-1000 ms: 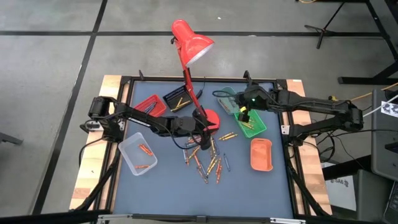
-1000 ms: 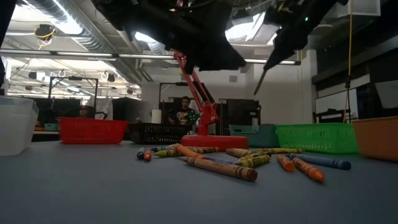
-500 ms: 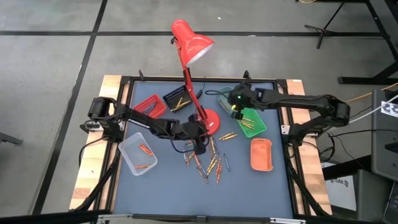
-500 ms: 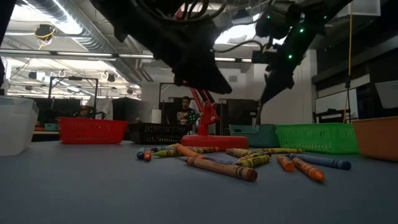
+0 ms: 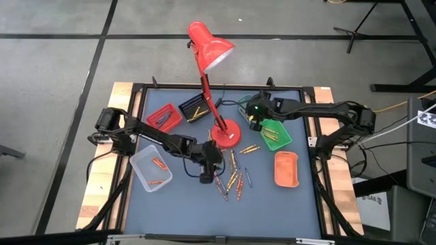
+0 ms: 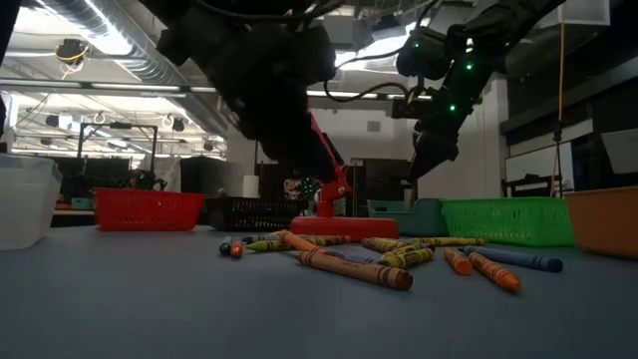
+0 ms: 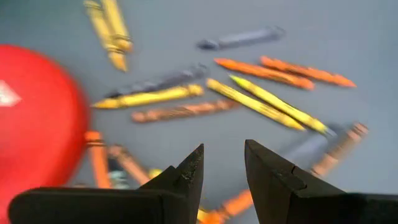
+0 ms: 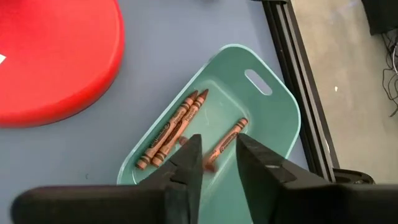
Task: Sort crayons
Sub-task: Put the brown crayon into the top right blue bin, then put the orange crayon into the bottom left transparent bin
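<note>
Several loose crayons lie on the blue-grey table mat near the red lamp's base; they also show in the low view and the left wrist view. My left gripper hovers over the pile's left side, open and empty. My right gripper is above the teal tray, open. A few brown and orange crayons lie on that tray's floor.
Small trays stand around the pile: red, black, green, orange and clear, some holding crayons. The red lamp's stem rises between the arms. Two yellow crayons lie apart.
My left gripper has gone from beside the lamp's base toward the table's near edge and a little left, over the pile. My right gripper has come down over the teal tray.
</note>
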Motion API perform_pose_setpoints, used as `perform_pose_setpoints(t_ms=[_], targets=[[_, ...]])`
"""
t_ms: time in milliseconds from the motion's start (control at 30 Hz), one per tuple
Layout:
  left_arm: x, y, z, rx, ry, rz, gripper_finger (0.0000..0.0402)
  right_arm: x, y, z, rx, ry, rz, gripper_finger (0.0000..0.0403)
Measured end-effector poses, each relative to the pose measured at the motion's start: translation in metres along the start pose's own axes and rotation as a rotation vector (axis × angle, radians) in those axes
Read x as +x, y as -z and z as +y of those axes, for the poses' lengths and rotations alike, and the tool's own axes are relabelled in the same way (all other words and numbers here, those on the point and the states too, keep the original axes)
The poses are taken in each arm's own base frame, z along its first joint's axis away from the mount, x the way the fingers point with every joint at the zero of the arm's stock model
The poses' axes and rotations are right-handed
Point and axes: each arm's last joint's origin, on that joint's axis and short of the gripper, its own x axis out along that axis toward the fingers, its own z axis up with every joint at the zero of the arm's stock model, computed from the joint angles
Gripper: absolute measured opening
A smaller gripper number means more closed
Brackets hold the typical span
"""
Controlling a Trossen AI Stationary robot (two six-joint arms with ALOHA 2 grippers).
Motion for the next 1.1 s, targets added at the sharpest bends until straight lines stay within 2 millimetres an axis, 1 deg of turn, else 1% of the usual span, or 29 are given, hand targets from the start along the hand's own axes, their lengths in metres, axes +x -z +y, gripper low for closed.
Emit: perform_pose_setpoints(t_ms=[167,300,400,767,900,1100], targets=[[0.0,0.003,-0.01,0.123,0.104,0.024,0.0101,0.0,0.0,0.0,0.0,-0.001,0.001,0.0123],[0.0,0.004,-0.015,0.231,0.118,0.02,0.0101,0.0,0.0,0.0,0.0,-0.01,-0.001,0.0128],[0.001,0.005,-0.016,0.279,0.121,0.021,0.0101,0.0,0.0,0.0,0.0,-0.01,-0.001,0.0129],[0.024,0.023,-0.013,0.327,0.133,0.114,0.0101,0.0,0.0,0.001,0.001,-0.011,0.001,0.0129],[0.025,0.026,-0.011,0.354,0.123,0.139,0.0101,0.0,0.0,0.0,0.001,-0.011,0.001,0.0129],[0.025,0.027,-0.005,0.344,0.109,0.154,0.0101,0.0,0.0,0.0,0.002,-0.011,0.001,0.0129]])
